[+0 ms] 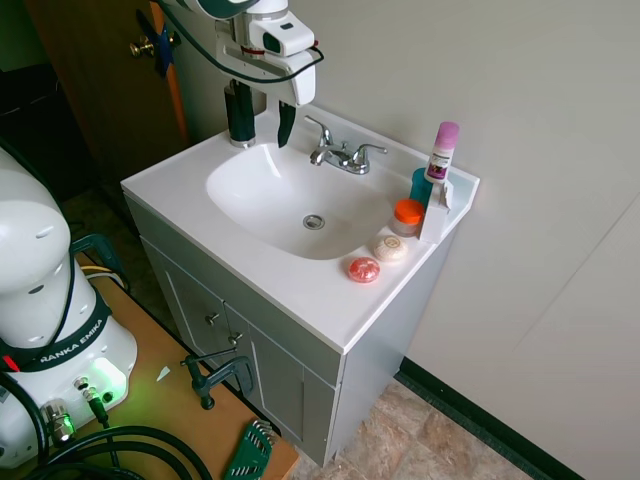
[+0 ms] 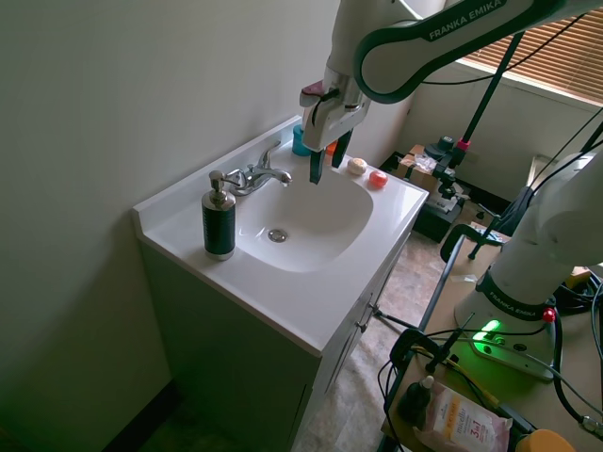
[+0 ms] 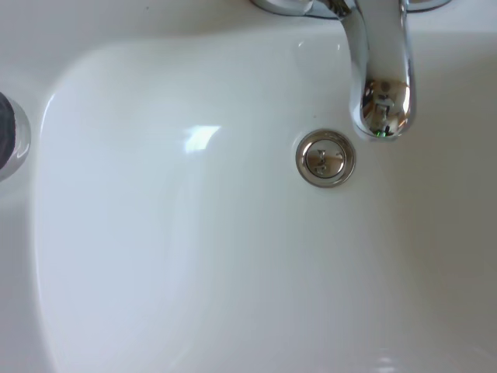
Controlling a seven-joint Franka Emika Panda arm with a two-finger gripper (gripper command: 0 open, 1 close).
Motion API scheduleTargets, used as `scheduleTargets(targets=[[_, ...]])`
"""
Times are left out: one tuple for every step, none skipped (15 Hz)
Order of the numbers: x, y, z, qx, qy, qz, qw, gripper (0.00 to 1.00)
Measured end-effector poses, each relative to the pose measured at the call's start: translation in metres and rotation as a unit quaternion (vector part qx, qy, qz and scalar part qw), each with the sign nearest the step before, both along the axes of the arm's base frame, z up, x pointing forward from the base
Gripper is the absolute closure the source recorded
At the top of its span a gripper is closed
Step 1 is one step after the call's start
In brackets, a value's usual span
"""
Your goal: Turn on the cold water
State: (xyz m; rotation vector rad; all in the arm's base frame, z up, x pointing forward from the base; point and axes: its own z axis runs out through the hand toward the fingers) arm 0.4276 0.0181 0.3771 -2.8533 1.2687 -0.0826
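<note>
A chrome faucet (image 1: 340, 155) (image 2: 256, 174) stands at the back of the white sink (image 1: 240, 290) (image 2: 311, 311), with one lever handle (image 1: 320, 128) on the soap dispenser's side and another (image 1: 368, 152) on the bottles' side. No hot or cold mark is readable on either. My gripper (image 1: 262, 120) (image 2: 328, 160) hangs open above the basin, in front of the faucet and apart from both handles, holding nothing. The wrist view looks straight down on the spout (image 3: 380, 70) and the drain (image 3: 326, 158). No water shows at the spout.
A black soap dispenser (image 1: 240, 118) (image 2: 219, 221) stands on the rim just behind my gripper. On the other side of the faucet are a pink-capped bottle (image 1: 441, 150), a teal cup (image 1: 421, 185), an orange-lidded jar (image 1: 408, 213) and two small round soaps (image 1: 364, 268). The wall runs close behind the faucet.
</note>
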Motion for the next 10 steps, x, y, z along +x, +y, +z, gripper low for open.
scheduleTargets(targets=[[0.000,0.000,0.000,0.002,0.001,-0.001,1.0000,0.00],[0.000,0.000,0.001,0.002,-0.001,-0.004,1.0000,0.00],[0.002,-0.002,0.005,-0.005,-0.012,-0.009,0.9999,0.00],[0.007,-0.006,0.012,-0.017,-0.033,-0.021,0.9991,0.00],[0.015,-0.014,0.019,-0.028,-0.055,-0.034,0.9975,0.00],[0.028,-0.026,0.026,-0.039,-0.074,-0.048,0.9953,0.00],[0.045,-0.041,0.032,-0.051,-0.090,-0.060,0.9928,0.00],[0.066,-0.058,0.033,-0.065,-0.105,-0.071,0.9899,0.00],[0.087,-0.073,0.028,-0.080,-0.115,-0.081,0.9869,0.00],[0.108,-0.084,0.019,-0.089,-0.120,-0.089,0.9848,0.00]])
